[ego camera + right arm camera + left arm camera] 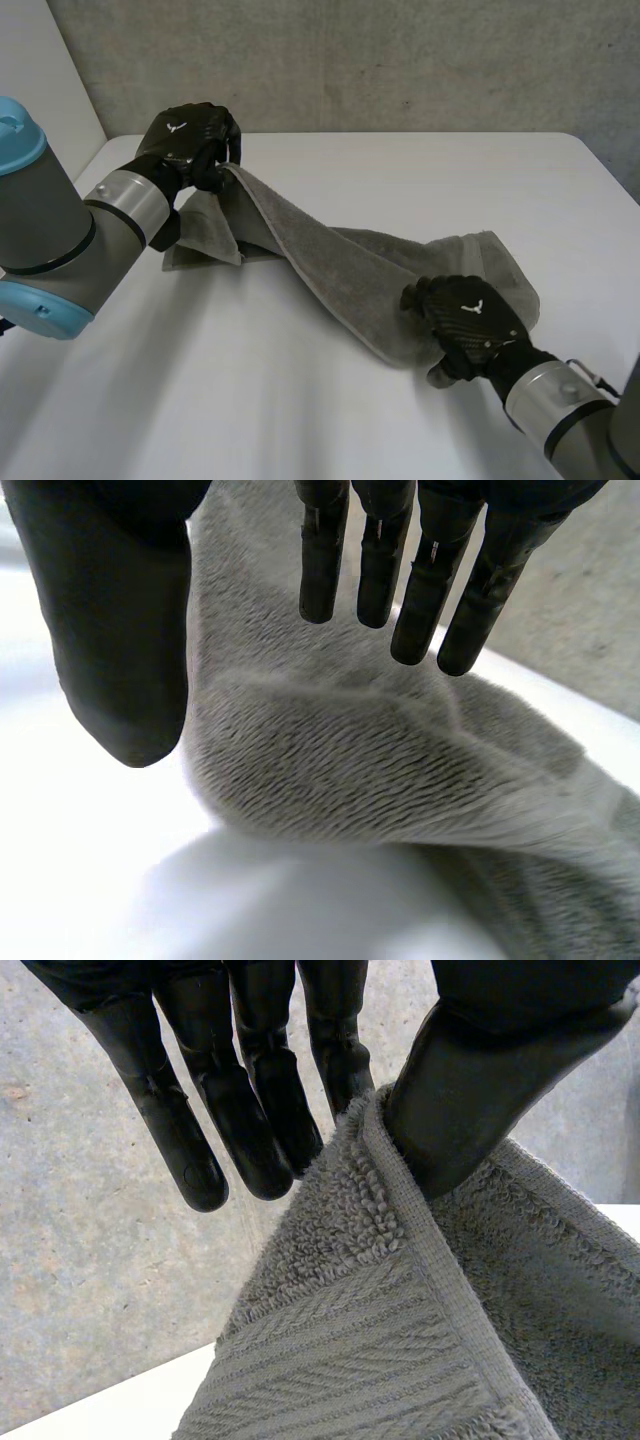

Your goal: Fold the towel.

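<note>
The grey towel (330, 262) lies rumpled in a long diagonal band across the white surface (250, 400), one end raised at the far left and the other bunched near the right. The left robot hand (190, 140) has the raised hem pinched between thumb and fingers. The right robot hand (468, 318) sits over the near end with thumb and fingers apart, not clamped. The fold looks barely begun: the right one likely needs to close on its corner, then both can draw the cloth flat. Behind the surface stands a rough grey wall (400, 60).
</note>
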